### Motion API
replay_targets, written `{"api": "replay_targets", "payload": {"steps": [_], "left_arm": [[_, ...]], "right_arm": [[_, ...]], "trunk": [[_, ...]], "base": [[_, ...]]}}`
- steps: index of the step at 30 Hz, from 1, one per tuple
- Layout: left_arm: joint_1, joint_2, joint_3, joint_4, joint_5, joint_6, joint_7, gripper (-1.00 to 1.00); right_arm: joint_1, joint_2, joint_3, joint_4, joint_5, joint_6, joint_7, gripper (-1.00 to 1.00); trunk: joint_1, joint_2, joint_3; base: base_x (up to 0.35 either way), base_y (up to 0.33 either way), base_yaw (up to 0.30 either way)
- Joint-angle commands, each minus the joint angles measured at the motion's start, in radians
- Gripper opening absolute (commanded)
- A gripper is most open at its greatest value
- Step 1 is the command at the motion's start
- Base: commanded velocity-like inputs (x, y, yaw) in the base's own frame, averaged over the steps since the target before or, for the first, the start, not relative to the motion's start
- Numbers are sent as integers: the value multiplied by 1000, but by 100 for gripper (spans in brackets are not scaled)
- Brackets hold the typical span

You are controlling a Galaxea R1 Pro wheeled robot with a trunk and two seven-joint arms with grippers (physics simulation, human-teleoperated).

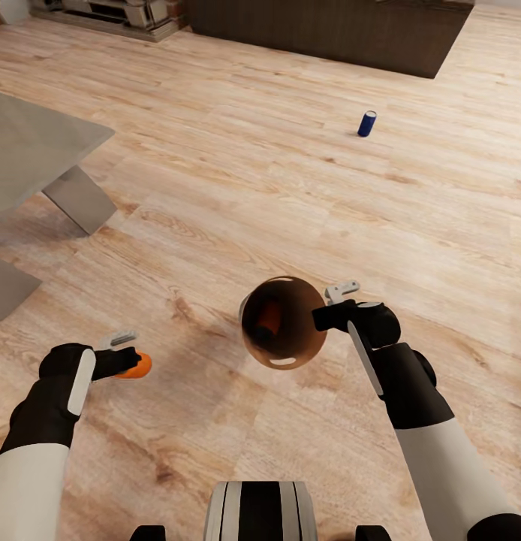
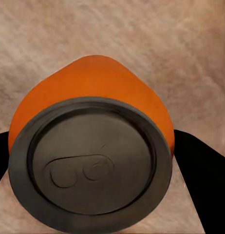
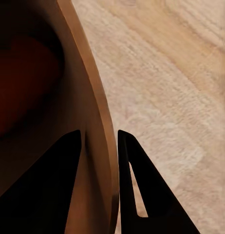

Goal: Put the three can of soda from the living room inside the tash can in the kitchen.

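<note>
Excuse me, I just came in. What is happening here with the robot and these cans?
The robot is collecting soda cans into a bin it carries. Its right gripper pinches the rim of the trash can, which already holds one orange can. Its left gripper is closed on a second orange can, beside the bin and not yet inside it. The blue can stands further off on the wooden floor, near the long dark cabinet.

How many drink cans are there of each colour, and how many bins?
Orange cans: 2, one in the left claw (orange can), one inside the bin
Blue cans: 1, on the floor
Bins: 1, its rim pinched by the right claw (bin)
Total: 4
</note>
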Motion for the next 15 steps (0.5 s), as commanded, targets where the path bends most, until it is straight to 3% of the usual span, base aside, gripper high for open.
{"api": "replay_targets", "payload": {"steps": [1, 7, 15], "left_arm": [[0, 0, 0, -10, -2, 0, -8, -100], [0, 0, -1, -135, -5, 0, -55, -100], [0, 0, -2, -167, -5, 0, -60, -100]], "right_arm": [[0, 0, 1, 0, -19, 1, 0, -100], [3, -12, 0, 1, -18, 1, 0, -100], [5, -13, 1, 3, -19, 1, 0, -100]], "trunk": [[0, 0, 4], [-3, 2, 27], [-7, 4, 58]], "base": [[0, 0, 0], [0, 0, 0], [0, 0, 0]]}}
